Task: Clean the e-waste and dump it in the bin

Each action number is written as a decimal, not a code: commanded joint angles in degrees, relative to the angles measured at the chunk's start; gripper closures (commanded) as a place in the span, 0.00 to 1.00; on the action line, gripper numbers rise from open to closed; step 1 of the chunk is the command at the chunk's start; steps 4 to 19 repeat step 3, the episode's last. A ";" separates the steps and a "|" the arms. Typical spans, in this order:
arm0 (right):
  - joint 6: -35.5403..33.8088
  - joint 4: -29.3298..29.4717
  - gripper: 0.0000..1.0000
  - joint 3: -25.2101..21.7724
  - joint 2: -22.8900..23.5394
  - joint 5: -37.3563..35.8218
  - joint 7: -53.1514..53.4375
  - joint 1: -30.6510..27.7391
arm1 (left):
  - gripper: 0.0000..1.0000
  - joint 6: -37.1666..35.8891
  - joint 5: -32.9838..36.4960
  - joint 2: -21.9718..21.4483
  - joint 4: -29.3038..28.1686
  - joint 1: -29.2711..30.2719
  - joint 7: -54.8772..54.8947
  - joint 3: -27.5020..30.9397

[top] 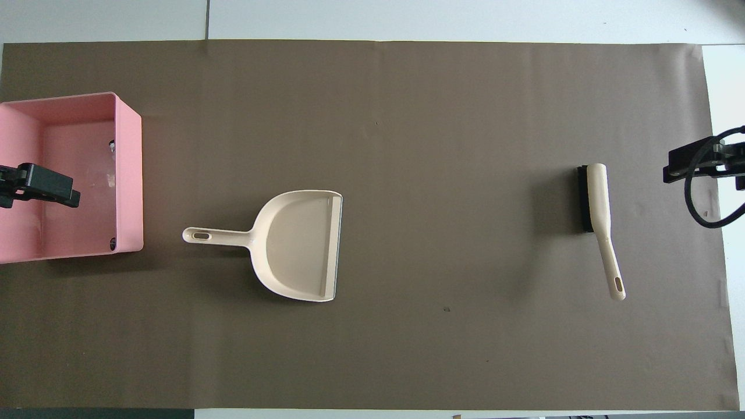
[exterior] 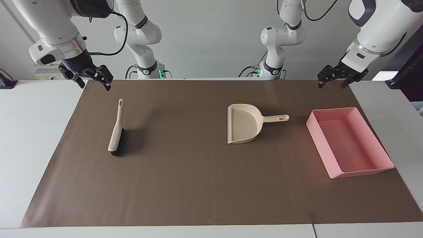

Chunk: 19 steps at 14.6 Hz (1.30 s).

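Both grippers, left (exterior: 333,81) and right (exterior: 93,80), hang up high with fingers spread wide, holding nothing. A bump could tip the bin (exterior: 363,172) and spill its bits.

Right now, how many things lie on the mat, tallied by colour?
Pink: 1, the bin
Beige: 2, the dustpan and the brush
Total: 3
Both grippers, left and right, hang open and empty.
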 commanded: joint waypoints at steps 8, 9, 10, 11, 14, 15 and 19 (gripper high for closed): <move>-0.04 0.29 0.00 0.12 -0.21 0.84 -1.69 -0.20 | 0.02 -1.06 -0.81 -0.47 -0.01 0.77 0.26 -0.72; -0.04 0.29 0.00 0.12 -0.21 0.84 -1.69 -0.20 | 0.02 -1.06 -0.81 -0.47 -0.01 0.77 0.26 -0.72; -0.04 0.29 0.00 0.12 -0.21 0.84 -1.69 -0.20 | 0.02 -1.06 -0.81 -0.47 -0.01 0.77 0.26 -0.72; -0.04 0.29 0.00 0.12 -0.21 0.84 -1.69 -0.20 | 0.02 -1.06 -0.81 -0.47 -0.01 0.77 0.26 -0.72; -0.04 0.29 0.00 0.12 -0.21 0.84 -1.69 -0.20 | 0.02 -1.06 -0.81 -0.47 -0.01 0.77 0.26 -0.72; -0.04 0.29 0.00 0.12 -0.21 0.84 -1.69 -0.20 | 0.02 -1.06 -0.81 -0.47 -0.01 0.77 0.26 -0.72; -0.04 0.29 0.00 0.12 -0.21 0.84 -1.69 -0.20 | 0.02 -1.06 -0.81 -0.47 -0.01 0.77 0.26 -0.72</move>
